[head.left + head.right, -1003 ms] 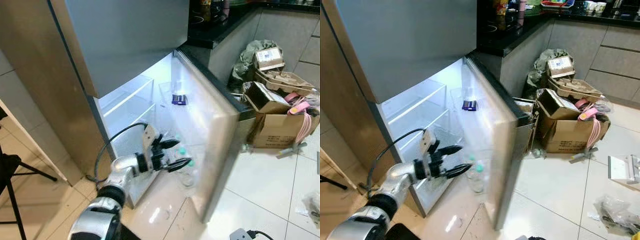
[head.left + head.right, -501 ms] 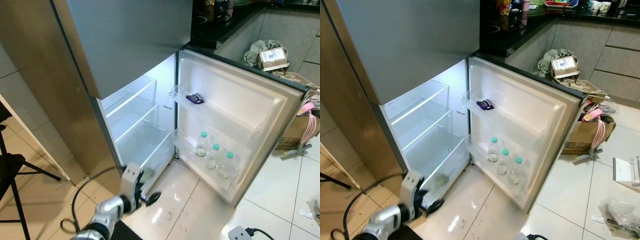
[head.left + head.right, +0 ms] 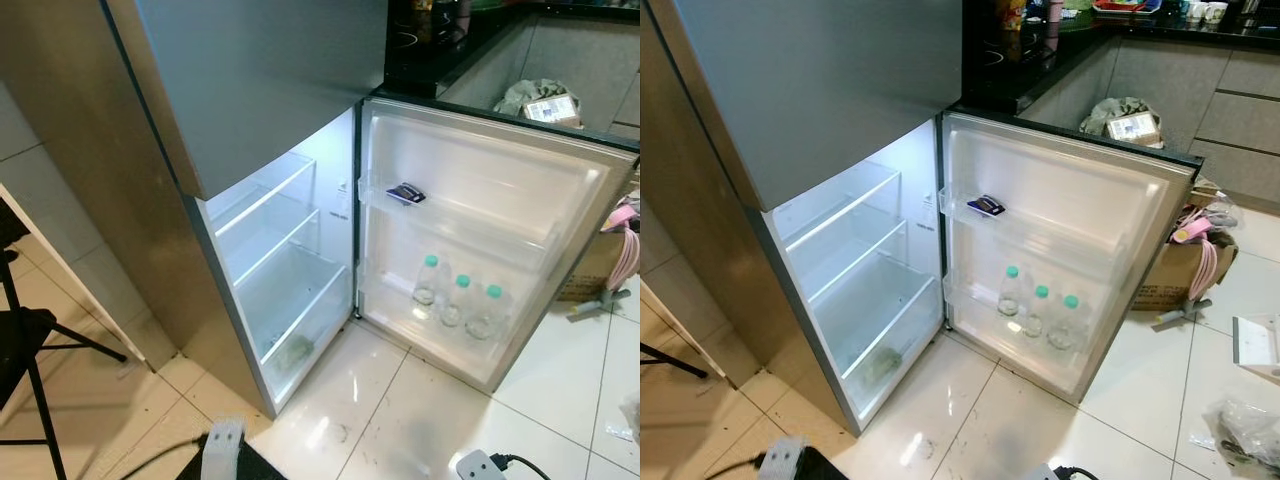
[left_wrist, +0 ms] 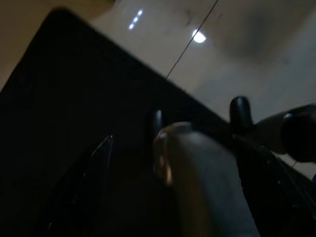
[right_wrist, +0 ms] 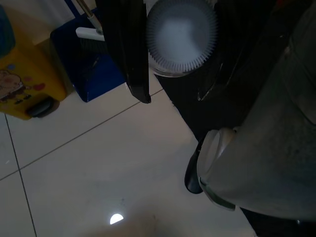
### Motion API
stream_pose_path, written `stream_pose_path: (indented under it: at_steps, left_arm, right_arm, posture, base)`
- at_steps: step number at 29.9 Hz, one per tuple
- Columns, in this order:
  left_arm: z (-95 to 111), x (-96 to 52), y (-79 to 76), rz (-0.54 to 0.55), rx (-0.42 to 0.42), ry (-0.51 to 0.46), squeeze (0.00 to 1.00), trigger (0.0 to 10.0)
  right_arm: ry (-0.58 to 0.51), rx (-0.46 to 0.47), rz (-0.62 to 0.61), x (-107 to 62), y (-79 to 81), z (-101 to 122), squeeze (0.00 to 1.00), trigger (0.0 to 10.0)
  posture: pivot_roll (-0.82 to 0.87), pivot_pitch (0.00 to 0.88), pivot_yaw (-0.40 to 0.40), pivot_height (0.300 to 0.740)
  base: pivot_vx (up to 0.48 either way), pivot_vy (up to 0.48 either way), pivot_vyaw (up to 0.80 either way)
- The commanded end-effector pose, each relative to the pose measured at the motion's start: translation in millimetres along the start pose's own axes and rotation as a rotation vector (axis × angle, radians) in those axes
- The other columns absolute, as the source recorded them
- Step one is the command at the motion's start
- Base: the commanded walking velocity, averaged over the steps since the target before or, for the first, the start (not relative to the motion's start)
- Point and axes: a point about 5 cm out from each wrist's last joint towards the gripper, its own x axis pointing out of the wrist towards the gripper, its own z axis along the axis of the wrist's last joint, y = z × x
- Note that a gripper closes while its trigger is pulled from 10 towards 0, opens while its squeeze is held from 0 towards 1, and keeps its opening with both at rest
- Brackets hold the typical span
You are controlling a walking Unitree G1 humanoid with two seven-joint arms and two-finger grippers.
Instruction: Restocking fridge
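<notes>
The fridge door (image 3: 480, 230) stands wide open ahead. The right pincer (image 5: 173, 64), hanging low, seems clamped on a ribbed-cap bottle (image 5: 181, 37); the left pincer's state I cannot tell.

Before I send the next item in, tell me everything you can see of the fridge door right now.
The lower fridge door stands swung wide open to the robot's right, its white moulded inner liner facing the camera, edged by a dark seal. Its upper door shelf holds one small dark packet. The bottom door shelf carries three clear bottles with green caps, upright in a row. A cardboard box sits behind the door's outer edge.
</notes>
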Motion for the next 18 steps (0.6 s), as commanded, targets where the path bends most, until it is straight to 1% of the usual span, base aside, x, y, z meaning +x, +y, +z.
stream_pose_path:
  at_steps: [1, 4, 8, 12, 15, 18]
  left_arm:
    - [0.0, 2.1, -5.5, -0.006, -0.002, 0.004, 0.0, 10.0]
    - [0.9, 2.5, -6.0, 0.0, -0.005, 0.001, 0.0, 10.0]
    - [7.7, 4.8, -9.9, -0.005, 0.017, -0.013, 0.0, 10.0]
    - [9.9, 5.7, -11.5, -0.007, 0.027, -0.015, 0.0, 10.0]
    - [11.1, 6.3, -12.7, -0.007, 0.033, -0.014, 0.0, 10.0]
    - [11.7, 6.7, -13.4, -0.01, 0.038, -0.013, 0.0, 10.0]
  right_arm:
    - [0.002, 0.005, -0.012, -0.3, -3.6, 0.1, 0.0, 10.0]
    - [0.005, 0.002, -0.012, -0.5, -4.5, -0.5, 0.0, 10.0]
    - [0.003, 0.006, -0.013, -0.6, -6.0, 0.4, 0.0, 10.0]
    - [0.003, 0.007, -0.016, -0.5, -6.1, 1.5, 0.0, 10.0]
    - [0.014, 0.007, -0.009, -0.2, -0.8, -3.2, 0.0, 10.0]
    - [0.02, 0.009, -0.007, -0.2, 0.8, -5.3, 0.0, 10.0]
  posture:
    - [-0.12, 0.0, 0.009, 0.74]
    - [-0.11, 0.0, 0.008, 0.74]
    - [-0.11, 0.0, 0.009, 0.74]
    - [-0.12, 0.0, 0.012, 0.74]
    - [-0.12, 0.0, 0.015, 0.74]
    - [-0.13, 0.0, 0.018, 0.74]
  base:
    - [0.0, 0.0, 0.0]
    - [0.0, 0.0, 0.0]
    - [0.0, 0.0, 0.0]
    - [0.0, 0.0, 0.0]
    - [0.0, 0.0, -0.78]
    - [0.0, 0.0, -0.78]
